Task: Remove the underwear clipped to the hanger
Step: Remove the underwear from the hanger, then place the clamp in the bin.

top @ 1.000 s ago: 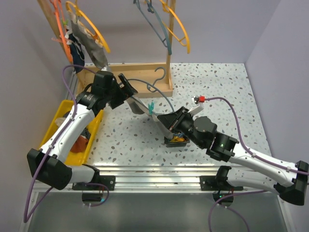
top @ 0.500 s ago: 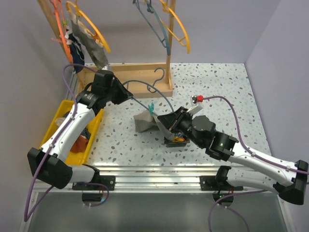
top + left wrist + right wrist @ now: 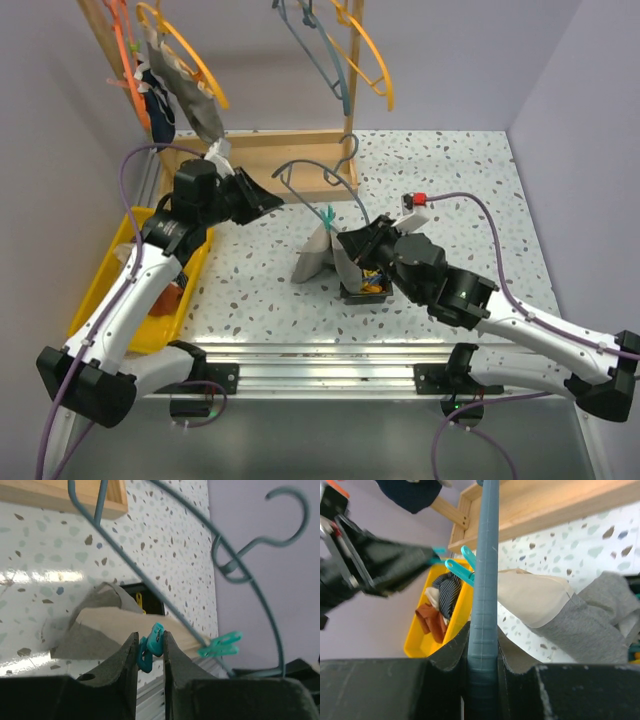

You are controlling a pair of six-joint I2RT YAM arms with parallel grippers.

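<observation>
Grey brief (image 3: 318,258) droops from the teal hanger (image 3: 484,580), its lower edge above the table (image 3: 450,170), just left of the right gripper (image 3: 482,647). That gripper is clamped on the hanger wire. A teal clip (image 3: 328,213) sits at the brief's top edge. The left gripper (image 3: 150,641), farther left, is pinched on a second clip (image 3: 150,651), apart from the cloth in the top view. Yellow bin (image 3: 412,647) beyond.

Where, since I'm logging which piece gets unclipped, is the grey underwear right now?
In the top view the grey underwear droops mid-table from the teal hanger. It is just left of the small black box and in front of the wooden rack base.
</observation>
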